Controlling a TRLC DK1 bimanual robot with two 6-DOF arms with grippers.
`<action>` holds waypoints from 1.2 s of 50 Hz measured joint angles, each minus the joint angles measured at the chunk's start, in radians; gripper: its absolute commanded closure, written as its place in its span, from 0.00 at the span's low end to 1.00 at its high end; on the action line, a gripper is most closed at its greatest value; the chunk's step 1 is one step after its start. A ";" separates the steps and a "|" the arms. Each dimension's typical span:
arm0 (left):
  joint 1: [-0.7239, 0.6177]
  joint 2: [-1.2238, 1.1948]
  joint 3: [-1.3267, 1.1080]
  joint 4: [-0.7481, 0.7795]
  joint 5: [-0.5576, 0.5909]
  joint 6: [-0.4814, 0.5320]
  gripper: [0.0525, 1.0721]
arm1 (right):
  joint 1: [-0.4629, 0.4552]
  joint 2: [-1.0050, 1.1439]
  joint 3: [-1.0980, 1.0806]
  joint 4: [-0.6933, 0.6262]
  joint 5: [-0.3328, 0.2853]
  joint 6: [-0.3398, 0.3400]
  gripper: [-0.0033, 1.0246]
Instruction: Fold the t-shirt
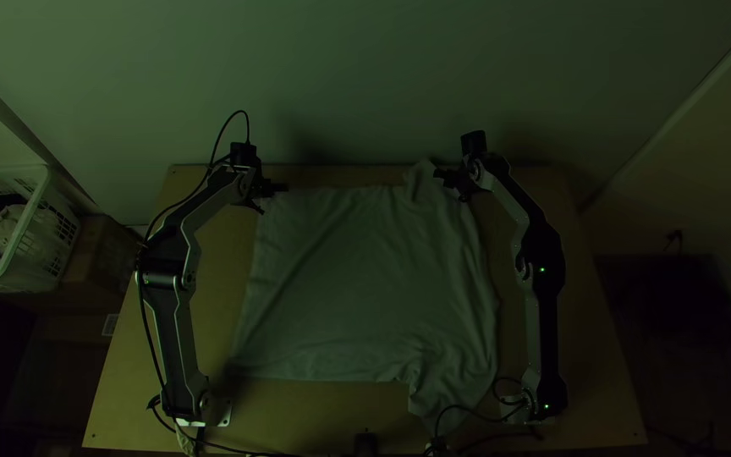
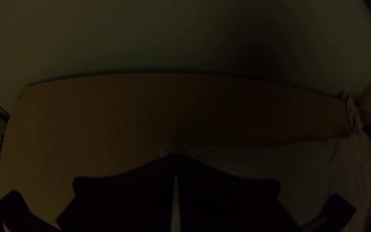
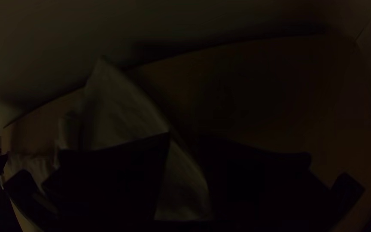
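Left hand (image 1: 279,188) first: it's closed up, fingertips brought together, and the far-left corner of the t-shirt (image 1: 365,279) looks to be pinched there, kinda near the desk's (image 1: 590,372) far edge. Right hand (image 1: 443,176) is parked by the shirt's far-right part, with a modest gap left between its fingers. Cloth can be seen in that gap in the right wrist view, but whether any of it is really gripped can't be told.

The shirt itself is spread pretty much flat across the middle of the desk, between the two arms, not folded over in any big way. Wrinkles are mostly bunched along the right side. At the far right, a pointed bit is stuck out to the desk's far edge, and at the near right another floppy bit is pointed toward the near edge, close to the right arm's base and a cable (image 1: 467,408). Off the desk's left side, more cloth is piled in a white basket (image 1: 31,211).
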 measured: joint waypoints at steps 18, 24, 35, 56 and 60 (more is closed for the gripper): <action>0.021 -0.006 0.000 0.000 0.000 0.000 0.97 | -0.002 0.020 0.039 -0.048 0.003 0.000 0.97; 0.029 -0.017 0.000 0.000 0.000 -0.002 0.97 | -0.014 0.019 0.045 -0.065 0.003 0.000 0.97; 0.046 -0.039 0.000 0.000 0.000 -0.004 0.97 | -0.054 0.018 0.045 -0.076 0.011 0.000 0.97; 0.066 -0.043 0.000 0.000 0.004 -0.019 0.97 | -0.074 0.014 0.053 -0.087 0.021 0.000 0.97; 0.066 -0.043 0.003 -0.002 0.004 -0.019 0.97 | -0.074 0.005 0.053 -0.100 0.021 -0.002 0.97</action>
